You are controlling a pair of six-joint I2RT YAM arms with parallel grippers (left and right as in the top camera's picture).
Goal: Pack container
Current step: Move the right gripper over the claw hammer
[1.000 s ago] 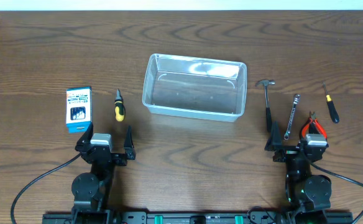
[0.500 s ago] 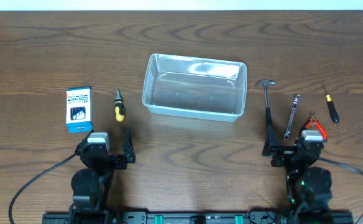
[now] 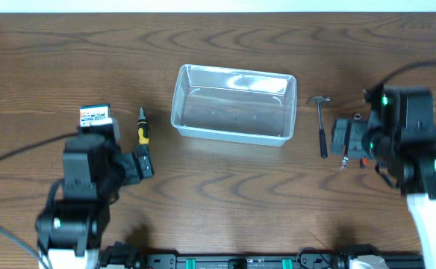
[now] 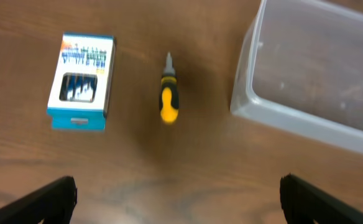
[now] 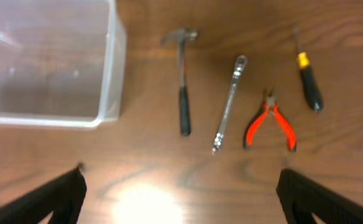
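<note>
The clear plastic container stands empty at the table's middle; it also shows in the left wrist view and the right wrist view. My left gripper is open and empty, raised above the wood just short of a yellow-and-black screwdriver and a blue and white box. My right gripper is open and empty, raised short of a hammer, a wrench, red pliers and a small screwdriver.
In the overhead view the left arm partly covers the box, next to the screwdriver. The right arm hides most right-side tools; the hammer shows. The table's far edge runs along the top.
Both arms have risen almost in place, the left near the box and screwdriver, the right over the tools. No object has moved.
</note>
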